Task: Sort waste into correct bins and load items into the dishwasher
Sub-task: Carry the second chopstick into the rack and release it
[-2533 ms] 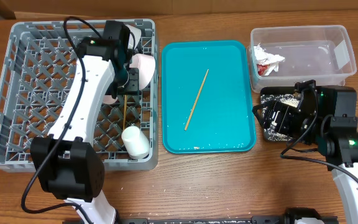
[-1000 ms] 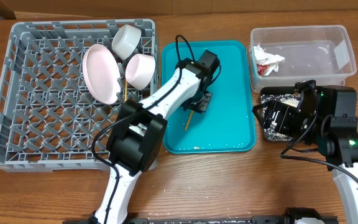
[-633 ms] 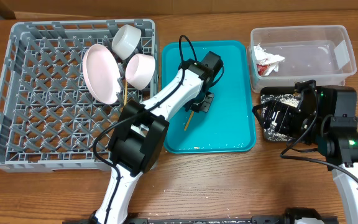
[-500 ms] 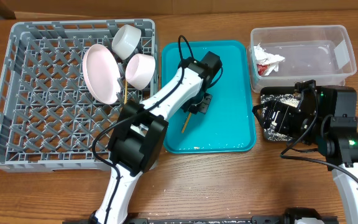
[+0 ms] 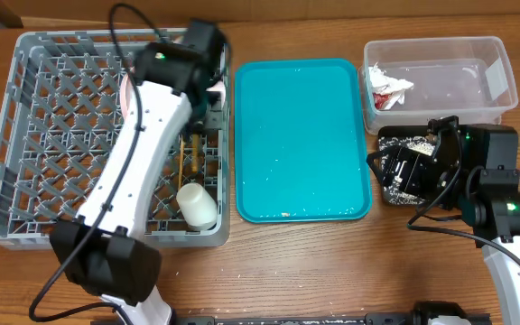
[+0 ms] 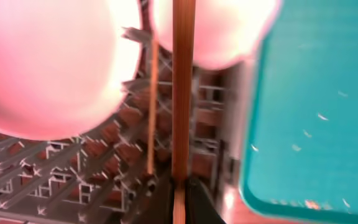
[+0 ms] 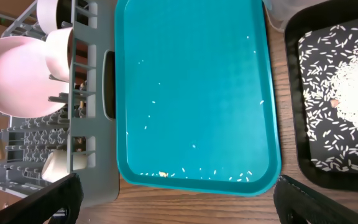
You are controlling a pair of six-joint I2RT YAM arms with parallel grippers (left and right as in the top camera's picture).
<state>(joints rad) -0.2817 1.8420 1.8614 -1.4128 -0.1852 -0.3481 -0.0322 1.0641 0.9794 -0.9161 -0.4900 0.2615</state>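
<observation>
My left gripper [image 6: 180, 194] is shut on a wooden chopstick [image 6: 183, 93] and holds it over the right side of the grey dish rack [image 5: 52, 135], close to the teal tray [image 5: 301, 135]. A second chopstick [image 6: 152, 112] stands in the rack beside it. The pink plate [image 6: 42, 68] and a white bowl [image 6: 216, 31] lean just beyond. A white cup [image 5: 197, 205] lies in the rack's near right corner. My right gripper [image 7: 179, 202] is open and empty, hovering above the black tray of rice [image 7: 347, 93]. The red-and-white wrapper [image 5: 388, 88] lies in the clear tub [image 5: 459, 54].
Loose rice grains [image 7: 241, 177] and a small orange-brown crumb [image 7: 161, 174] lie along the teal tray's [image 7: 191, 93] near edge. My left arm [image 5: 138, 153] stretches across the rack and hides most of the plate in the overhead view.
The left gripper has lifted the chopstick off the teal tray and carried it left to the rack's right side. The teal tray now holds only rice. The right arm has not moved.
</observation>
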